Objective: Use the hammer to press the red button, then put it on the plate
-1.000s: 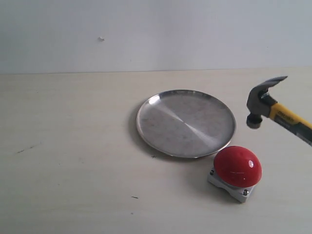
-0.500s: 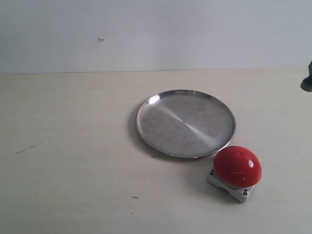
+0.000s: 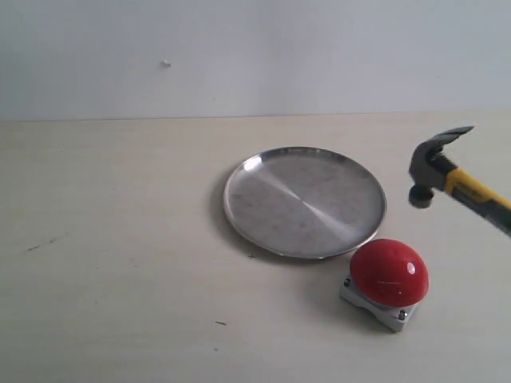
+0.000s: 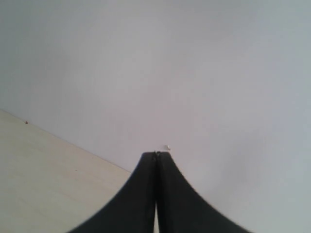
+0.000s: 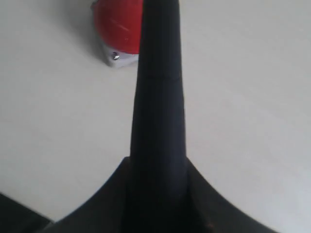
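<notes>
Surface: a pale, wood-grained table (image 3: pixel 120 239), matte, with a few small dark specks (image 3: pixel 219 323) towards the near side.
Room: a plain white wall (image 3: pixel 239 56) rises straight from the table's far edge; one tiny mark (image 3: pixel 165 64) shows on it.
Plate: a round silver plate (image 3: pixel 304 201) lies flat near the middle of the table, nothing on it.
Button: the red button (image 3: pixel 390 272) sits on its grey square base (image 3: pixel 375 307) just in front of the plate's right side, close to the rim.
Hammer: the hammer (image 3: pixel 447 171) hangs in the air at the right edge of the exterior view. Its dark head is up, right of the plate and beyond the button, touching neither. The striking face points down and the claw up. The yellow and black handle slopes down out of frame.
Right arm: it reaches in from the right. In its wrist view the black handle runs from between the fingers towards the button.
Right gripper (image 5: pixel 158 165): it looks clamped on the hammer's handle, though dark on dark blurs the contact.
Left arm: raised, its camera facing the wall and the table's far edge.
Left gripper (image 4: pixel 156 160): jaws pressed together, holding nothing.
</notes>
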